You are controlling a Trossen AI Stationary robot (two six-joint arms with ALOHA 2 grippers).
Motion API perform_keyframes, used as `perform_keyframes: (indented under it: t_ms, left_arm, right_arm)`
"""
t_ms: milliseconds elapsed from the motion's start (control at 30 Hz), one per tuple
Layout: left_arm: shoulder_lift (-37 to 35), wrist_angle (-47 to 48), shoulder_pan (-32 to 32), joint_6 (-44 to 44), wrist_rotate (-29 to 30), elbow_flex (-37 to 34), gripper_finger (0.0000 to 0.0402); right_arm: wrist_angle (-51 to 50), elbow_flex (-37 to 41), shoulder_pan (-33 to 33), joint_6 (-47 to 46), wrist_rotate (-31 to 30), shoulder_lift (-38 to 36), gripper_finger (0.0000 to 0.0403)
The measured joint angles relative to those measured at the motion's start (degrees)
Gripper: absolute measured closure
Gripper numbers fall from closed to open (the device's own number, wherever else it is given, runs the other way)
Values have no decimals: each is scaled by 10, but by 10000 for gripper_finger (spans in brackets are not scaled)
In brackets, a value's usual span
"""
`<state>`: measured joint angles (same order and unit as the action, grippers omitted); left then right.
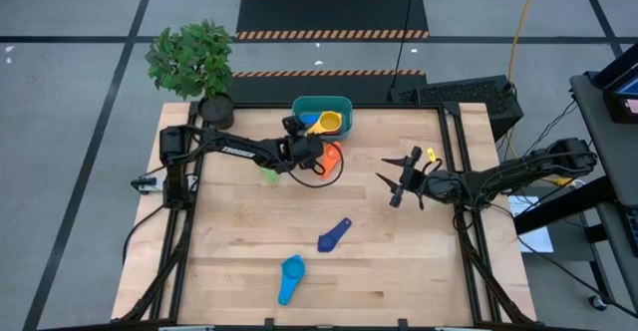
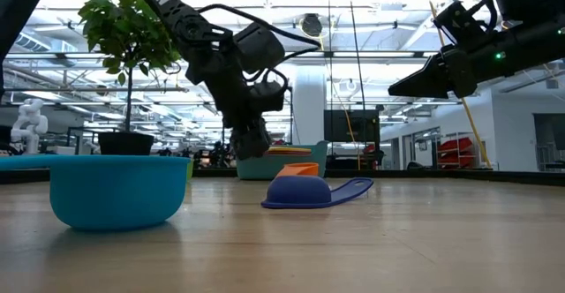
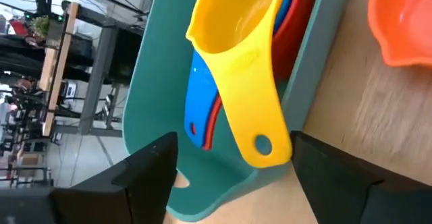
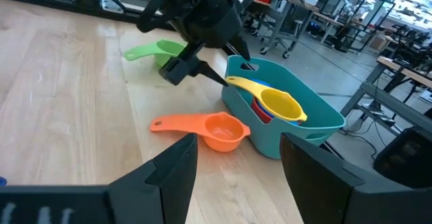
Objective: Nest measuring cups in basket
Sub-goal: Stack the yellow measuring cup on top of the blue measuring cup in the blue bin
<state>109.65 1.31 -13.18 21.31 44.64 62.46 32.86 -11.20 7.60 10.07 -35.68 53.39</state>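
Observation:
The teal basket (image 1: pixel 321 105) stands at the table's far edge. In it a yellow measuring cup (image 3: pixel 237 21) is nested on a blue cup (image 3: pixel 200 109) and a red cup (image 3: pixel 304 8), and its handle (image 3: pixel 260 126) reaches over the basket's rim. My left gripper (image 3: pixel 235 142) is open, with one finger on either side of that handle's free end and a gap at the left one only. Loose on the table lie an orange cup (image 1: pixel 330 155), a green cup (image 1: pixel 269 172), a dark blue cup (image 1: pixel 334 235) and a light blue cup (image 1: pixel 290 277). My right gripper (image 1: pixel 399 179) waits open at the right.
A black pot with a green plant (image 1: pixel 212 106) stands at the far left corner, close to the basket. The orange cup lies right beside the basket's near side. Bare wood spreads over the table's middle and near right part.

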Motion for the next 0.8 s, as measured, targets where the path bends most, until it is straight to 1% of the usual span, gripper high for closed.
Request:
perform_keyframes:
  t_ms: [233,367,467,600,667,733,800]
  left_arm:
    - [-3,-48,0,-8,8,0,159]
    - [-3,-55,-11,-9,9,0,178]
    - [-3,-55,-23,-19,10,0,186]
    - [-6,-53,-26,-22,1,2,186]
    - [-13,-50,-21,-24,-24,5,186]
    - [-24,-54,-18,-24,-64,7,186]
    - [-25,-58,-17,-25,-83,8,186]
  right_arm:
    - [1,0,0,0,0,0,200]
    - [1,0,0,0,0,0,200]
    - [1,0,0,0,0,0,200]
    - [1,0,0,0,0,0,200]
    - [1,0,0,0,0,0,200]
    - [1,0,0,1,0,0,200]
    - [1,0,0,2,0,0,200]
